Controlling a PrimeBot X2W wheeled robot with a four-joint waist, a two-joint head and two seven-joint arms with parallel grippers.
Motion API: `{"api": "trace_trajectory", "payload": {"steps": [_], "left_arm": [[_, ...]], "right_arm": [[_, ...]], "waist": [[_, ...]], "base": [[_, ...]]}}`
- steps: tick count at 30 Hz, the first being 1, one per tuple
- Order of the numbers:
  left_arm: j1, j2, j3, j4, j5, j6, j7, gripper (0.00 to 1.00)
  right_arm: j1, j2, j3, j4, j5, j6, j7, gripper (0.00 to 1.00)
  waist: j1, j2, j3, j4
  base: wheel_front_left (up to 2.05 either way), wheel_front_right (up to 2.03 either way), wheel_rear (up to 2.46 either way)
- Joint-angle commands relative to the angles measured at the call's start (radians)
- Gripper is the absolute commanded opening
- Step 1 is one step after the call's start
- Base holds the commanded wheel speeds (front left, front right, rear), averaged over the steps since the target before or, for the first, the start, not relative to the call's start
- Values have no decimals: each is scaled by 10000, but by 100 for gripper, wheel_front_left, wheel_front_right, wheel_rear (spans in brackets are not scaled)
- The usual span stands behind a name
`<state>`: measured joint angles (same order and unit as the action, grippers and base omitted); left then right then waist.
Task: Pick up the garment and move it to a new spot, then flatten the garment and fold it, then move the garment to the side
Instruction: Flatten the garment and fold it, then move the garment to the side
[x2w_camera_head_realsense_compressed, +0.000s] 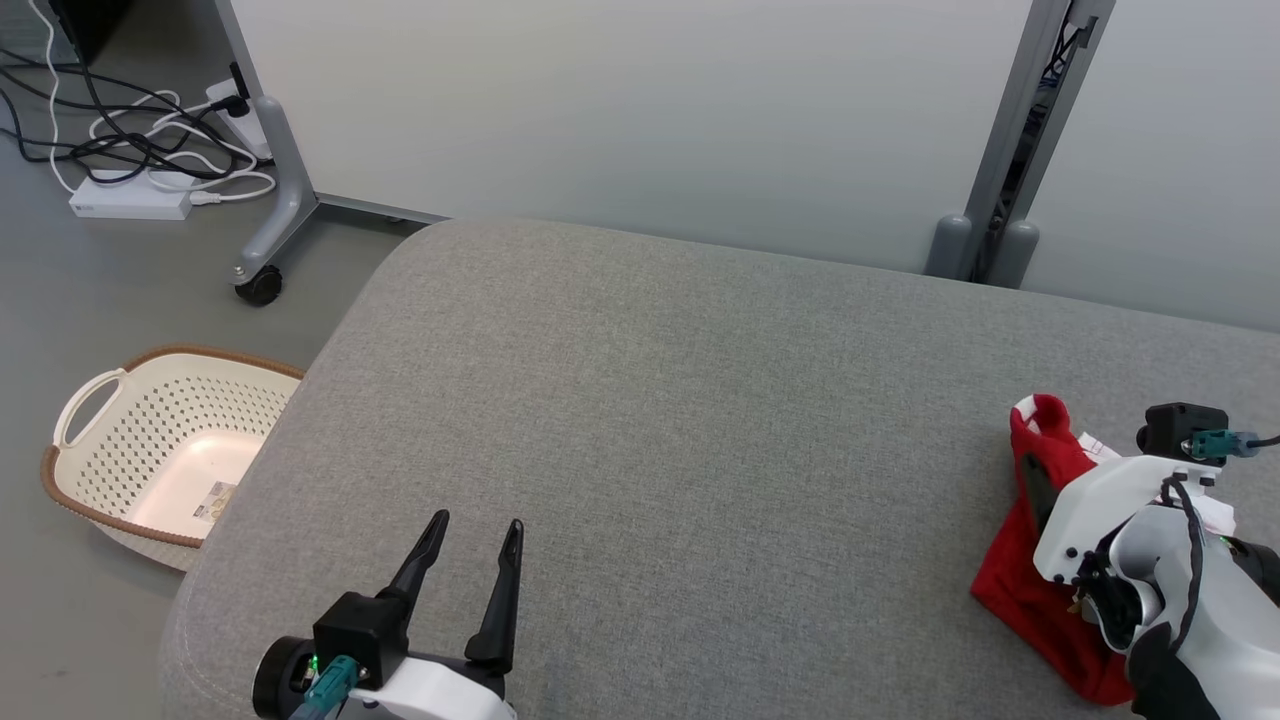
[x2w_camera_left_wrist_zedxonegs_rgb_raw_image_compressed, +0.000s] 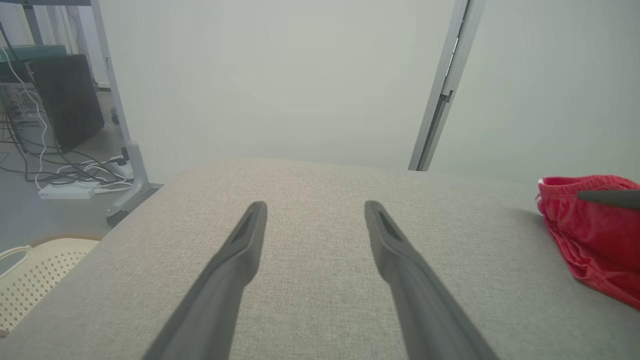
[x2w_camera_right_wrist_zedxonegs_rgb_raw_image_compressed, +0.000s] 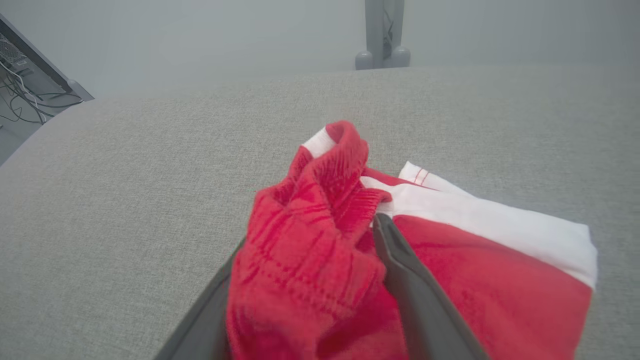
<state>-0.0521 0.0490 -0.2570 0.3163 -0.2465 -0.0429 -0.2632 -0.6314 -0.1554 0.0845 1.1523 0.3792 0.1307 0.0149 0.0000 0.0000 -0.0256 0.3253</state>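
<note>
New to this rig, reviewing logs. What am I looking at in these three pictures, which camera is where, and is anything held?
It is a two-armed wheeled robot working over a grey cushion. The head view looks down from its head; each wrist view looks along that arm's own two dark fingers. The left gripper hovers open over bare cushion with nothing between its fingers. The right gripper is at the red and white garment, which lies bunched on the cushion's right side. Its fingers stand apart with a fold of cloth between them, so it looks let go rather than clamped. A cream basket sits on the floor to the left.

A red garment (x2w_camera_head_realsense_compressed: 1030, 590) with a white band lies bunched on the grey cushion (x2w_camera_head_realsense_compressed: 650, 420).
</note>
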Motion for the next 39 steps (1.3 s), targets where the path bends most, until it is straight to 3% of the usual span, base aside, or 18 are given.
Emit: {"api": "trace_trajectory", "payload": {"steps": [1, 13, 24, 29, 33, 37, 39], "left_arm": [[-54, 41, 51, -5, 46, 35, -6, 100], [73, 38, 232, -3, 184, -1, -6, 100], [-61, 38, 525, -270, 282, 8, -6, 100], [-196, 40, 849, -789, 252, 98, -6, 100], [-186, 40, 1102, -1409, 207, 199, -6, 100], [-45, 38, 1343, -2024, 184, 232, -6, 100], [61, 38, 1457, -2315, 212, 205, -4, 100]], "right_arm": [[-153, 18, -24, 76, -33, 0, -81, 100], [-128, 433, 198, -428, -105, 0, -141, 100], [188, 246, 572, -2986, 596, 0, -1339, 100], [873, -235, 430, -4556, 335, 0, -2345, 100], [1833, -454, -242, -6065, 72, -2, -2740, 100], [3129, -259, -1127, -8000, -535, 0, -2814, 100], [4269, 283, -1911, -9400, -970, 0, -2803, 100]], "waist": [[0, 0, -25, -6], [0, 0, -359, -229], [0, 0, -569, -514], [0, 0, -611, -777], [0, 0, -600, -989], [0, 0, -549, -1215], [0, 0, -509, -1341]], "base": [[0, 0, 0], [0, 0, 0], [0, 0, 0], [0, 0, 0], [0, 0, 0], [0, 0, 0], [0, 0, 0]]}}
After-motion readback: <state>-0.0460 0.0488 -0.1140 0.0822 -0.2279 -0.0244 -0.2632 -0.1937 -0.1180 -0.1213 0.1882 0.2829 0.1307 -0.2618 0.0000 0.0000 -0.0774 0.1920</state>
